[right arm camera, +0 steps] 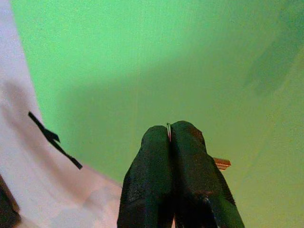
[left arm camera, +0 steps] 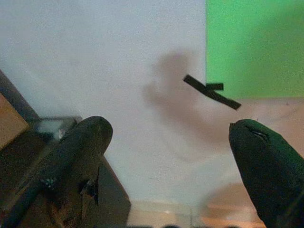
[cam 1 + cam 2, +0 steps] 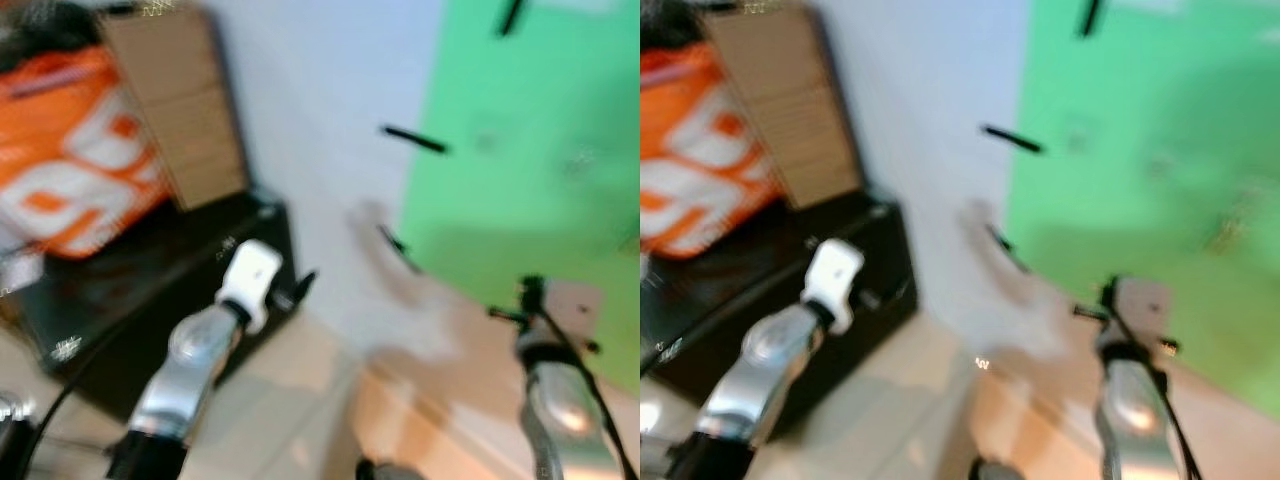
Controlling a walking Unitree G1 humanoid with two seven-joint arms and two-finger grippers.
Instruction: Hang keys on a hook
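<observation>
1. While the head views are smeared with motion, the layout reads well enough: an orange bag [image 3: 70, 160] and a brown cardboard box [image 3: 175, 105] sit at the far left on top of a black cabinet [image 3: 150, 290]. What either holds I cannot tell; the box shows only its side.
2. Just right of those, the left gripper [image 2: 168, 156] hovers with its fingers spread wide and nothing between them, pointed at the pale wall beside the cabinet.
3. Further right, black tape strips are stuck on the wall: one [image 3: 412, 140] on the white part near the edge of the green panel [image 3: 530, 150], a lower one [image 3: 395, 245] under it, and another [image 3: 512, 15] up on the green.
4. On the right, the right gripper [image 1: 170, 135] is clamped tight, with a thin wire ring pinched at the fingertips and a brass key [image 1: 221, 164] poking out beside them. It faces the green panel, well apart from any hook.
5. To my eye the carry is under way and the hanging not yet begun. Done well, the next move means swinging that arm toward a hook on the green panel, letting the ring hang free below the fingertips, approaching from above the tip, and lowering before letting go. With so little ring showing, threading it could easily miss.
</observation>
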